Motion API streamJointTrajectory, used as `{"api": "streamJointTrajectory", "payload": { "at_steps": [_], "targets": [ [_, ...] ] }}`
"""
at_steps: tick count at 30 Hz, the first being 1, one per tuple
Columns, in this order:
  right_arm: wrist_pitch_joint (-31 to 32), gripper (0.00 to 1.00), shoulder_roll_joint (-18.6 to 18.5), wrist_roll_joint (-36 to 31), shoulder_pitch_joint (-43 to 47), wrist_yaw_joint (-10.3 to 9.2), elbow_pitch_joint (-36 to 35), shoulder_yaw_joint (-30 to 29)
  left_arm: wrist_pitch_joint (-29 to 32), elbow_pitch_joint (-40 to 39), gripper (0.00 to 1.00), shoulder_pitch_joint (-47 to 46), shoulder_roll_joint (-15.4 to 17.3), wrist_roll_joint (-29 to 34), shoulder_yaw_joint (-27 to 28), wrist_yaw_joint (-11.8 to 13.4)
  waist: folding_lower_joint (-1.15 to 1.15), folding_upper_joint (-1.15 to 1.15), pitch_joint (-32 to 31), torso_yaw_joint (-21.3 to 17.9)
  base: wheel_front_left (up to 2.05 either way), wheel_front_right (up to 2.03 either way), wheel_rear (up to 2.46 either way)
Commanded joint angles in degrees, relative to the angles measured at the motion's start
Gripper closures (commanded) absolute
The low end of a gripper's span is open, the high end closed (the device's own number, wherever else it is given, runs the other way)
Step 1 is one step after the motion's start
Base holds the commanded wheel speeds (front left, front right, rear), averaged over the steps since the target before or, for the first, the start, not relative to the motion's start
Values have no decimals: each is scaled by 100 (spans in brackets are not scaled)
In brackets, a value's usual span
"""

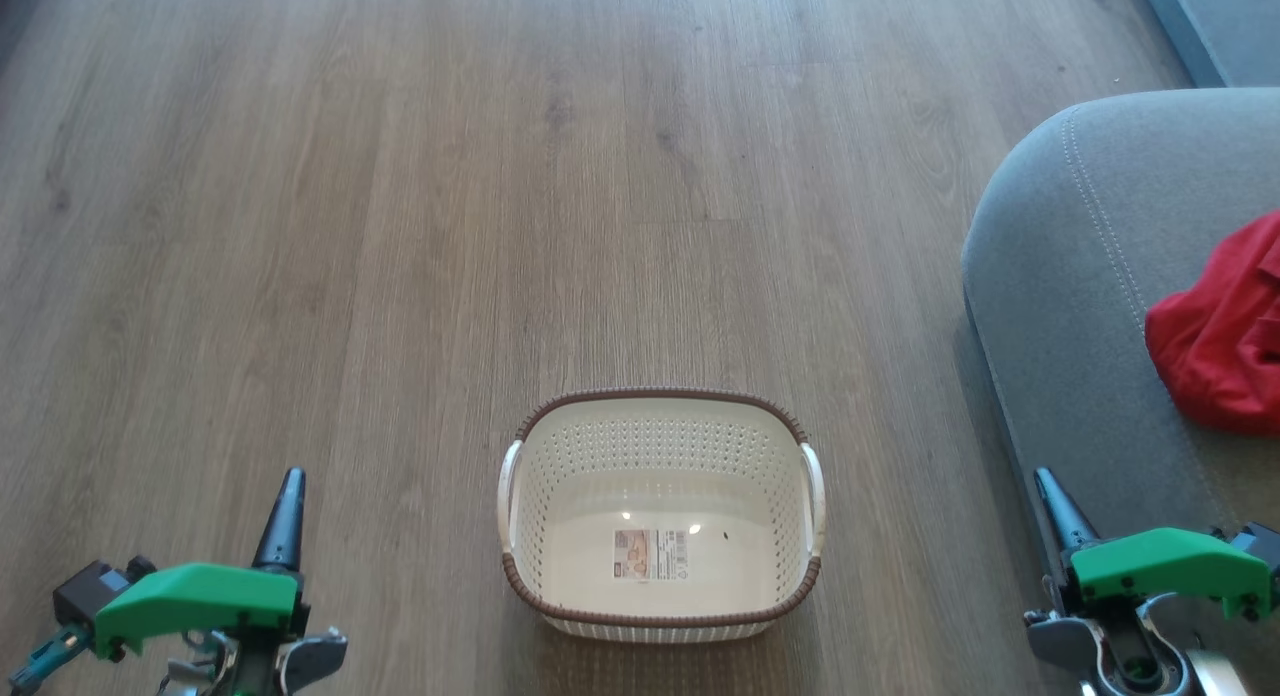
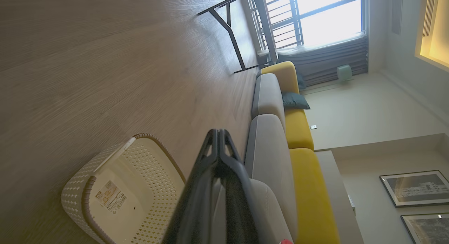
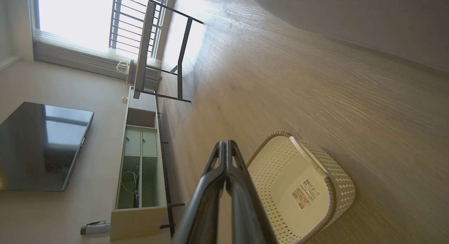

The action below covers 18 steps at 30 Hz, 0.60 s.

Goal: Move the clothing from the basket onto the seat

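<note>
Left gripper point(image 1: 289, 484) at lower left, fingers pressed together, right gripper point(image 1: 1047, 486) likewise closed over the grey seat point(image 1: 1080, 276) edge, cream basket point(image 1: 660, 446) between them on wood floor point(image 1: 400, 176), barcode sticker point(image 1: 650, 554) on its bottom, print unreadable, red clothing point(image 1: 1215, 346) on the seat.

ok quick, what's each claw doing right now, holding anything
left claw: closed, holding nothing
right claw: closed, holding nothing
</note>
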Motion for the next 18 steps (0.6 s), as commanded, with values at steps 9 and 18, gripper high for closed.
{"api": "streamJointTrajectory", "payload": {
  "at_steps": [9,18],
  "targets": [
    [193,100,7,639,-338,34,-295,-53,186,-319,100,-371,41,-704,190,-57,0,0,1,1,0,0,0],
    [342,100,25,1171,-351,37,-357,-143,336,-403,100,-416,43,-1303,220,-71,0,0,2,2,0,0,0]
  ]
}}
